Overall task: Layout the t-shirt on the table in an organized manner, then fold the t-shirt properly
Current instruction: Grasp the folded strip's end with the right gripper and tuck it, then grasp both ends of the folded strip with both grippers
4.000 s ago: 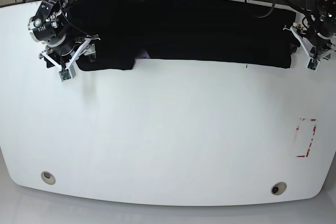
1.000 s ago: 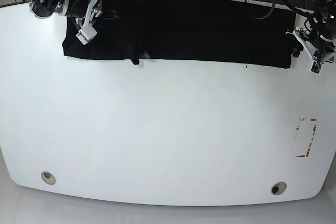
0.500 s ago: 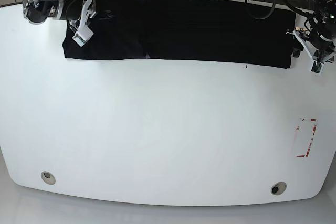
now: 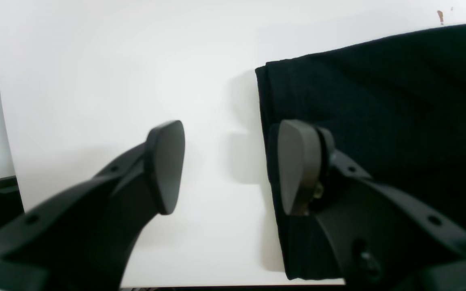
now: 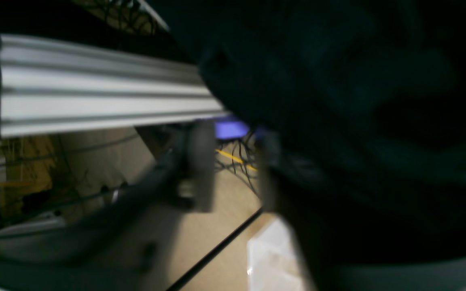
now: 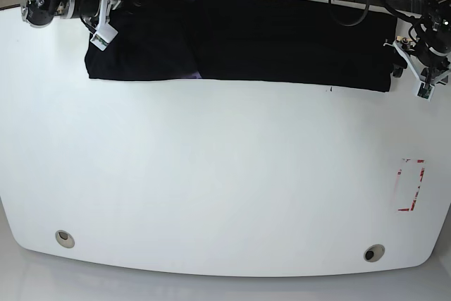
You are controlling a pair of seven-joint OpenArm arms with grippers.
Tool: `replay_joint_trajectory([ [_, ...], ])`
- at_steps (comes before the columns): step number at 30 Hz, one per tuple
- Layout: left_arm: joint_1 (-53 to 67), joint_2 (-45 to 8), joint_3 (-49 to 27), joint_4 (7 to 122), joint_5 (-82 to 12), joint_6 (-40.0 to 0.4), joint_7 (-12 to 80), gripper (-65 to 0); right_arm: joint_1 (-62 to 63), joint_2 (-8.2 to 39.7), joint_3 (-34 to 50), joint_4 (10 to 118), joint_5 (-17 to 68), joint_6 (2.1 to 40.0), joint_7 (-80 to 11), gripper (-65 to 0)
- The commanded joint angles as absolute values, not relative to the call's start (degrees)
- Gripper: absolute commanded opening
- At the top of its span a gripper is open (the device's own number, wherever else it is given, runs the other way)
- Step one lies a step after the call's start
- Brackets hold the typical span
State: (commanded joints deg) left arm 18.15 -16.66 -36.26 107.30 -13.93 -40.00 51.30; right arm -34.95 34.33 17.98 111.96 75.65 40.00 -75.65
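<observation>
The left gripper point(image 4: 229, 165) hangs low over the table point(image 6: 225, 174), jaws wide and empty; one pad point(image 4: 167, 161) stands over bare white surface, the other over the end hem of the t-shirt point(image 6: 239, 40). The shirt lies as a long black band along the far edge. The right gripper point(image 6: 106, 12) is tipped sideways at the opposite end of the band; its wrist view is blurred, black cloth crowds one jaw, and whether it grips cannot be told. Red tape marks point(image 6: 411, 185) and two grommet holes point(image 6: 64, 238) lie well apart from both jaws.
</observation>
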Motion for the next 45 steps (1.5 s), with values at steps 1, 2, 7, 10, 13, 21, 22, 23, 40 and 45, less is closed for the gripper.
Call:
replay_joint_trajectory([
  [1, 18.15, -16.66, -36.26, 107.3, -13.93, -40.0, 51.3, -31.8, -34.95, 34.33, 18.07, 111.96, 75.65, 40.0, -75.65, -26.5],
  [2, 18.15, -16.66, -36.26, 107.3, -14.11, -40.0, 51.3, -31.8, -34.95, 34.15, 18.07, 111.96, 75.65, 40.0, -75.65, -22.7],
  [7, 18.15, -16.66, -36.44, 107.74, -14.99, -40.0, 51.3, -31.8, -34.51, 33.71, 18.42, 111.96, 75.74, 40.0, -75.3, -19.2],
  [10, 18.24, -16.66, -36.88, 107.74, -18.59, -40.0, 51.38, -31.8, -33.45, 31.69, 20.0, 111.96, 75.47, 40.0, -74.77, -24.4],
  [13, 18.51, -16.66, -38.64, 107.74, -23.69, -40.0, 51.47, -31.8, -32.04, 28.7, 22.2, 111.69, 74.24, 40.0, -73.89, -29.3],
  [21, 18.59, -14.81, -42.77, 107.3, -38.55, -40.0, 57.98, -31.2, -27.65, 18.86, 25.8, 111.52, 59.3, 40.0, -73.63, -39.0],
  [22, 18.59, -14.55, -42.95, 107.3, -39.43, -40.0, 58.51, -31.2, -27.38, 18.24, 26.07, 111.52, 57.89, 40.0, -73.63, -40.4],
  [23, 18.51, -14.2, -43.3, 107.3, -40.75, -40.0, 59.3, -31.2, -27.12, 16.66, 26.51, 111.52, 54.73, 40.0, -73.54, -43.9],
  [40, 18.15, -15.78, -42.68, 94.29, -41.98, -40.0, 60.0, -31.0, -23.16, 11.82, 26.42, 109.85, 27.21, 40.0, -61.85, -55.5],
  [45, 18.15, -16.75, -39.87, 92.7, -42.07, -40.0, 60.0, -31.0, -20.44, 12.09, 26.51, 105.8, 24.66, 40.0, -61.58, -56.0],
])
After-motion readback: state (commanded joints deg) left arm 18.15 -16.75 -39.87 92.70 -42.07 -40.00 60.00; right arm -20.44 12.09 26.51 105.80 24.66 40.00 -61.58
